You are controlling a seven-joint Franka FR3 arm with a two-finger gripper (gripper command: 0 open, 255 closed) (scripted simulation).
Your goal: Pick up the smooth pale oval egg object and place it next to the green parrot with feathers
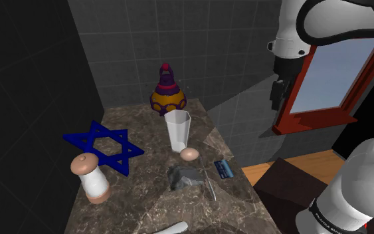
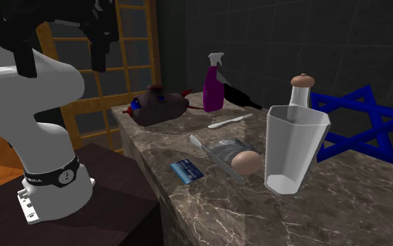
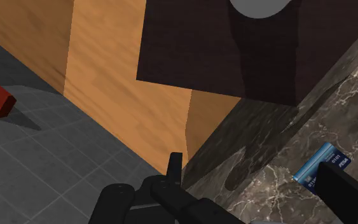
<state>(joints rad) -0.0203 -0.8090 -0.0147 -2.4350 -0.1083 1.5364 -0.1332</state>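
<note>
Egg (image 1: 189, 154) rests on countertop (image 1: 139, 203), well apart from raised hand (image 1: 276, 105).

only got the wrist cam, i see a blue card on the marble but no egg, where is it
observer: The egg lies on the counter, a little past that blue card, on the side away from the stand.
operator: anything crowding it
observer: A clear glass cup stands upright close beside the egg. In the shoulder view it sits just behind it.
operator: how high am i
observer: The gripper hangs high above the counter's level, toward the stand's side, nowhere near the egg.
</note>
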